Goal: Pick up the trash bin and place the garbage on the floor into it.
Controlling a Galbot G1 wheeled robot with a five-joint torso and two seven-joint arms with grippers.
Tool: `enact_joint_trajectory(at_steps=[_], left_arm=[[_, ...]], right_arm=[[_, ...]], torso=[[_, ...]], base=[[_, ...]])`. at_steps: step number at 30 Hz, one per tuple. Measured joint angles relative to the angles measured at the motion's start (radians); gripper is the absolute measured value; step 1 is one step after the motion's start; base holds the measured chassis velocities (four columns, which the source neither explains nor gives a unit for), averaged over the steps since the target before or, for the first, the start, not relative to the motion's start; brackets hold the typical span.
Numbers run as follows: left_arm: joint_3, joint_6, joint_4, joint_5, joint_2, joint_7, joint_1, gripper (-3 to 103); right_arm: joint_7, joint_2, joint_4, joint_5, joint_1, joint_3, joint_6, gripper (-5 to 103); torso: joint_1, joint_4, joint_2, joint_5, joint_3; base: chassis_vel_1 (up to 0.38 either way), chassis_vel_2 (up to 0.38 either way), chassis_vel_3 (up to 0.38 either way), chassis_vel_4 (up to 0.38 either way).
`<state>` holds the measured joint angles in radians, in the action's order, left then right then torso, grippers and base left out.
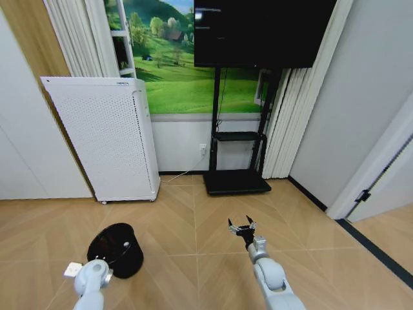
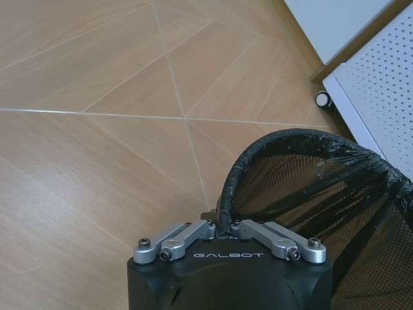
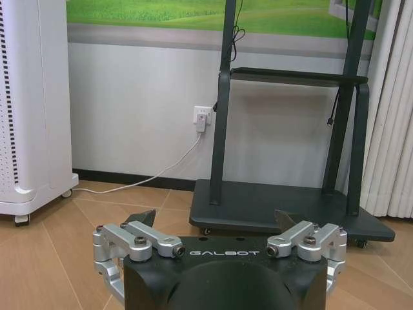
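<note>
Clearly tilted, the trash bin (image 1: 116,248) sits low at the near left of the wood floor (image 1: 193,219), its round mouth turned up and toward the far side, its long axis leaning away from the robot. In the left wrist view the bin (image 2: 310,194) shows dark mesh walls and a black liner wrapped over the rim. The left gripper (image 2: 221,227) has its fingers together, clamped on that rim at the near edge; in the head view the same gripper (image 1: 98,261) lies just on the near side of the bin.

The right gripper (image 1: 242,227) hangs above the floor to the right of the bin, well apart from it, fingers (image 3: 142,217) spread wide with nothing between them.

Between the two arms and out to the right the floor lies open. Far left stands a white perforated appliance (image 1: 106,135) on small wheels, close behind the bin. Far centre, a black TV stand (image 1: 235,174) rests its flat base on the floor under a dark screen (image 1: 261,29), with a white cable (image 3: 151,174) running from a wall socket (image 3: 202,116) along the skirting toward the appliance. White curtains (image 1: 290,123) hang to the right of the stand.
</note>
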<state>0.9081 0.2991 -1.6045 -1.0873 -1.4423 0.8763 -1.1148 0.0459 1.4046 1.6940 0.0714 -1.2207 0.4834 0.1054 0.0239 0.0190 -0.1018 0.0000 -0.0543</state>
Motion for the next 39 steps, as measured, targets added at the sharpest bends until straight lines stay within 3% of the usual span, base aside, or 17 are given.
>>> enact_joint_trajectory(at_steps=[16,19,22,23,28,29,31,32,33,34,35,36,37,38,39], left_arm=[[-0.039,0.005,0.06,0.004,-0.002,0.003,0.046,1],[-0.041,0.005,0.058,-0.002,-0.002,0.001,0.046,11],[-0.044,0.003,0.049,0.002,-0.001,-0.009,0.039,26],[-0.044,0.003,0.049,0.002,-0.001,-0.009,0.039,26],[-0.044,-0.002,0.035,0.044,0.0,-0.036,0.033,48],[-0.044,-0.002,0.035,0.044,0.0,-0.036,0.033,48],[-0.04,-0.003,0.012,0.104,0.0,-0.104,0.02,59],[-0.037,-0.002,-0.014,0.157,0.0,-0.186,0.005,64],[-0.037,-0.002,-0.014,0.157,0.0,-0.186,0.005,64],[-0.035,-0.003,-0.043,0.232,0.0,-0.297,-0.015,64],[-0.037,-0.004,-0.079,0.313,0.0,-0.411,-0.039,76],[-0.037,-0.004,-0.079,0.313,0.0,-0.411,-0.039,76],[-0.041,-0.005,-0.107,0.365,-0.001,-0.482,-0.059,76],[-0.05,-0.012,-0.142,0.432,-0.003,-0.566,-0.083,86],[-0.054,-0.019,-0.166,0.486,-0.006,-0.636,-0.1,86]], right_arm=[[0.021,-0.003,-0.015,0.001,0.007,0.004,-0.015,100],[0.023,-0.004,-0.018,0.002,0.009,0.005,-0.018,100],[0.053,-0.004,-0.026,0.001,0.012,0.009,-0.027,100],[0.053,-0.004,-0.026,0.001,0.012,0.009,-0.027,100],[0.061,0.0,-0.027,0.001,0.009,0.01,-0.037,100],[0.061,0.0,-0.027,0.001,0.009,0.01,-0.037,100],[0.06,0.0,-0.026,0.003,0.007,0.012,-0.038,100],[0.057,-0.001,-0.024,0.005,0.006,0.014,-0.038,100],[0.057,-0.001,-0.024,0.005,0.006,0.014,-0.038,100],[0.055,-0.001,-0.021,0.01,0.005,0.016,-0.038,100],[0.059,-0.001,-0.016,0.019,0.004,0.019,-0.035,100],[0.059,-0.001,-0.016,0.019,0.004,0.019,-0.035,100],[0.065,-0.001,-0.014,0.025,0.004,0.021,-0.031,100],[0.068,0.001,-0.012,0.029,0.002,0.023,-0.028,100],[0.069,0.003,-0.01,0.031,0.001,0.024,-0.027,100]], torso=[[0.0,-0.0001,0.0,0.0,0.0],[0.0,0.0001,0.0,0.0001,0.0],[0.0,-0.0001,0.0,0.0,0.0],[0.0,-0.0001,0.0,0.0,0.0],[0.0,-0.0001,0.0,0.0,0.0],[0.0,-0.0001,0.0,0.0,0.0],[0.0,0.0,0.0,-0.0001,0.0],[0.0,0.0,0.0,0.0,0.0],[0.0,0.0,0.0,0.0,0.0],[0.0,-0.0001,0.0,0.0002,0.0],[0.0,0.0,0.0,0.0001,0.0],[0.0,0.0,0.0,0.0001,0.0],[0.0,-0.0003,0.0,0.0001,0.0],[0.0,-0.0003,0.0,0.0,0.0],[0.0,-0.0001,0.0,0.0,0.0]], base=[[0.0,0.0,0.0,0.0],[0.0,0.0,0.0,0.0],[0.0,0.0,0.0,0.0],[0.0,0.0,0.0,0.0],[0.0,0.0,0.0,0.0],[0.0,0.0,0.0,0.0],[0.0,0.0,0.0,0.0],[0.0,0.0,0.0,0.0],[0.0,0.0,0.0,0.0],[0.0,0.0,0.0,0.0],[0.0,0.0,0.0,0.0],[0.0,0.0,0.0,0.0],[0.0,0.0,0.0,0.0],[0.0,0.0,0.0,0.0],[0.0,0.0,0.0,0.0]])
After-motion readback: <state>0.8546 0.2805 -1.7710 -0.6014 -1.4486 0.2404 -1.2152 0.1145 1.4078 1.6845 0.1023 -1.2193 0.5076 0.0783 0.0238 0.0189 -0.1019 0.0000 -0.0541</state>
